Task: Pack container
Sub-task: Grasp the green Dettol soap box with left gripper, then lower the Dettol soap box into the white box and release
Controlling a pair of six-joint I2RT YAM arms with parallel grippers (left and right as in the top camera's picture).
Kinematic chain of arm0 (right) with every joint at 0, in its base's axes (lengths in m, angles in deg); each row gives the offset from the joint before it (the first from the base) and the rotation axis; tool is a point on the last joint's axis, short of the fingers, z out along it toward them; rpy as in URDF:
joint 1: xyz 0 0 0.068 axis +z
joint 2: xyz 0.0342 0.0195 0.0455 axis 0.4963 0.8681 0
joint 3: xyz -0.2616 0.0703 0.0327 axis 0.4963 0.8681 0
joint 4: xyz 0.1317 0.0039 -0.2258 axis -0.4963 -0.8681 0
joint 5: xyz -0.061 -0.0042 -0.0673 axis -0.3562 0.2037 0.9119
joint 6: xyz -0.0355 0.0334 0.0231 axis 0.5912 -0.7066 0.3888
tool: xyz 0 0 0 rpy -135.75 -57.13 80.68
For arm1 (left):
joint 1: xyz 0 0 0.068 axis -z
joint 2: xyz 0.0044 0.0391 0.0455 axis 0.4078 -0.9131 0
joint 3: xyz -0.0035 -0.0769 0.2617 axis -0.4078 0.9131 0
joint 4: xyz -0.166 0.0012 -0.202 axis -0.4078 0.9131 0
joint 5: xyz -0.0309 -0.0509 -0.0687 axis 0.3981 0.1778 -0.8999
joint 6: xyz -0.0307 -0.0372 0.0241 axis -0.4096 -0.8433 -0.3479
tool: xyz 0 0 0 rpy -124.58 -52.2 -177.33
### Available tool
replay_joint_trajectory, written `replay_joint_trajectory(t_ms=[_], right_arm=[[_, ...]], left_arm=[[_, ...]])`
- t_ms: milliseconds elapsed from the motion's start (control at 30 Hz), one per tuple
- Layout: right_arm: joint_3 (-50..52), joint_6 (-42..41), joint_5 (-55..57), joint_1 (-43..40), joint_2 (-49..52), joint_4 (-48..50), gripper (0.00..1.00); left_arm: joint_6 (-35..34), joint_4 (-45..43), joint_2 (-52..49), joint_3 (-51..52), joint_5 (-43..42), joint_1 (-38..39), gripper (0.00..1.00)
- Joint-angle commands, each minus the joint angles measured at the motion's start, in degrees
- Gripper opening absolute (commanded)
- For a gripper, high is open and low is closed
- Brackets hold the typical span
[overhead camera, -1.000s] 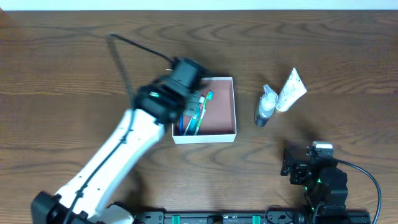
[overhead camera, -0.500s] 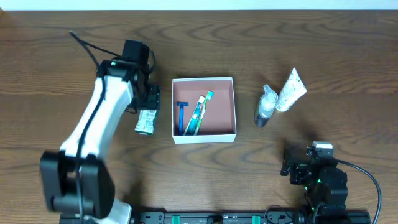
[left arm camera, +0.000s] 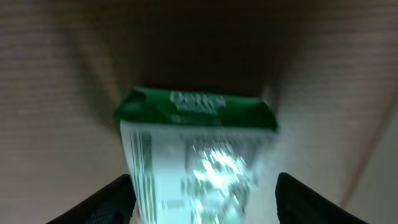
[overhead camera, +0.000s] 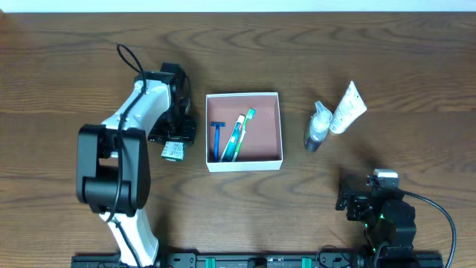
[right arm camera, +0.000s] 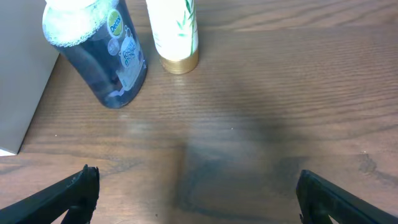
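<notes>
The container (overhead camera: 245, 164), a square white box with a pinkish-brown inside, sits mid-table. It holds a blue razor (overhead camera: 217, 136) and a green-and-blue toothbrush pack (overhead camera: 239, 135). My left gripper (overhead camera: 176, 138) is just left of it, open, low over a green-and-white Dettol soap packet (overhead camera: 172, 152). In the left wrist view the packet (left arm camera: 196, 149) lies between the spread fingers (left arm camera: 205, 208); the right finger stands apart from it. My right gripper (overhead camera: 349, 195) is open and empty at the front right, fingers wide (right arm camera: 196, 193).
A clear spray bottle (overhead camera: 317, 127) and a white tube (overhead camera: 347, 108) lie right of the container. They also show in the right wrist view, the bottle (right arm camera: 99, 53) and the tube (right arm camera: 176, 31), with the container's wall (right arm camera: 22, 93) at the left.
My left arm has swung from over the container's left side out to the left, and now sits low over the soap packet. The right arm has not moved.
</notes>
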State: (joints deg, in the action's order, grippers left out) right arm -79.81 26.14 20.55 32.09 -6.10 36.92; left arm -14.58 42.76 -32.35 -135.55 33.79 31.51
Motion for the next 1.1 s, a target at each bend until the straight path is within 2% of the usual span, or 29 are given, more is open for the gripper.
replay_joint_trajectory(t_ms=[0,233,333,500,767,900,1067], right_arm=[[0.11,-0.02,0.00,-0.02,-0.15,-0.22,0.99],[0.11,-0.02,0.00,-0.02,-0.15,-0.22,0.99],[0.11,-0.02,0.00,-0.02,-0.15,-0.22,0.99],[0.11,-0.02,0.00,-0.02,-0.15,-0.22,0.99],[0.11,-0.02,0.00,-0.02,-0.15,-0.22,0.99],[0.11,-0.02,0.00,-0.02,-0.15,-0.22,0.99],[0.11,-0.02,0.00,-0.02,-0.15,-0.22,0.99]], left_arm=[[-0.02,-0.42,-1.40,0.17,-0.59,-0.52,0.73],[-0.24,-0.46,-1.66,0.17,-0.59,-0.52,0.59],[-0.33,-0.26,-1.66,0.17,-0.61,-0.52,0.44],[-0.55,3.67,-1.22,-1.20,-0.57,-0.52,0.33],[-3.56,12.22,7.30,-8.24,-2.64,0.09,0.32],[-7.98,11.74,15.54,-9.66,-5.55,2.47,0.32],[-12.85,7.96,23.12,-9.66,-5.49,9.16,0.32]])
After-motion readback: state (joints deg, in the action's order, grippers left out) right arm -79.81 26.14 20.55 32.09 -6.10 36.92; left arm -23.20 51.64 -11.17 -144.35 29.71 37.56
